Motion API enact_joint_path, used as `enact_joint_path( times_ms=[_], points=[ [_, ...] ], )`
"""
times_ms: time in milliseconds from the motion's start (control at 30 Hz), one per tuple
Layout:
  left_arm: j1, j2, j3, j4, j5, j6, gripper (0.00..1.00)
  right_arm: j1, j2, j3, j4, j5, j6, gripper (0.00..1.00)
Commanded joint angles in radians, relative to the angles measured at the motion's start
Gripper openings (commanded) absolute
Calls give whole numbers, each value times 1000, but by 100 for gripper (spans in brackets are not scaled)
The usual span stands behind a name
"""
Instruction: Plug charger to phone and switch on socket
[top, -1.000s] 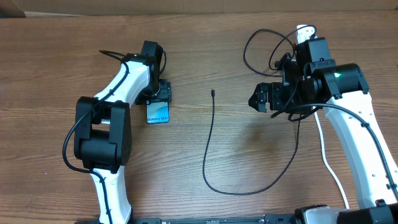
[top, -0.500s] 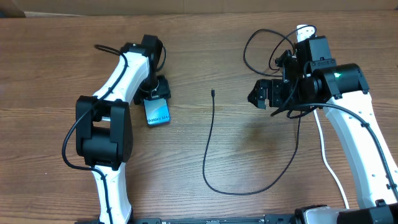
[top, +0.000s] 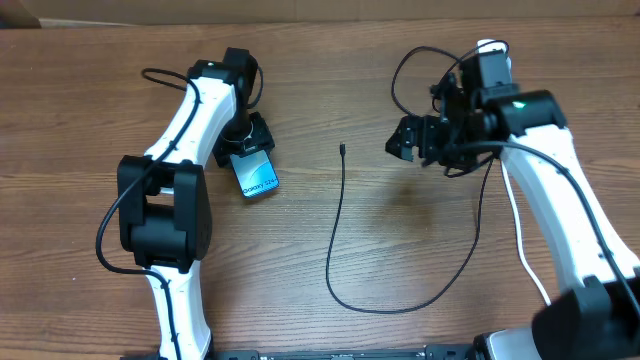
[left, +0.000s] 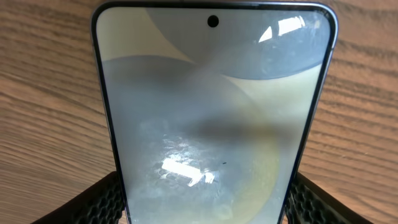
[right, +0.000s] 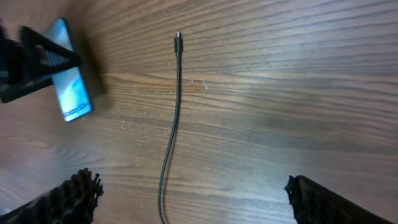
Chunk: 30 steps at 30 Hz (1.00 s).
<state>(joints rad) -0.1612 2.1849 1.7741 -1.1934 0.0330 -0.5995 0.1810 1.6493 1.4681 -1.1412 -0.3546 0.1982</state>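
Observation:
The phone has a blue screen and is held tilted just above the wooden table, its upper end between the fingers of my left gripper. In the left wrist view the phone fills the frame, and my left gripper is shut on its two long edges. The charger is a thin black cable whose small plug tip lies free mid-table. My right gripper hovers open to the right of that tip. From the right wrist, the charger runs between the wide-apart jaws of my right gripper. Only a white end of the socket shows behind the right arm.
The cable curves down toward the table's front, rises on the right and coils in loops at the back. A white cord runs along the right arm. The phone shows at the left of the right wrist view.
My left gripper has turned the phone slightly, its lower end swinging right. My right gripper has moved left and a little back, closer to the cable tip.

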Motion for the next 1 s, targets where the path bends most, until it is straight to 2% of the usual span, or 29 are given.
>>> enact_joint_path(
  times_ms=[0,300,433,600,700,967],
  points=[
    [34,3,35,-3,79,-59,64,30,55,24,26,-4,18,93],
    [58,3,44,0,98,-79,62,130,170,24,139,148,69,82],
    [64,3,77,-1,98,-78,62,181,182,24,205,208,69,72],
    [64,3,151,-15,93,-73,63,251,216,24,264,282,92,54],
    [64,3,193,-16,90,-61,63,279,246,24,285,294,121,48],
    [66,3,250,-33,87,-51,63,313,364,45,332,314,169,45]
  ],
)
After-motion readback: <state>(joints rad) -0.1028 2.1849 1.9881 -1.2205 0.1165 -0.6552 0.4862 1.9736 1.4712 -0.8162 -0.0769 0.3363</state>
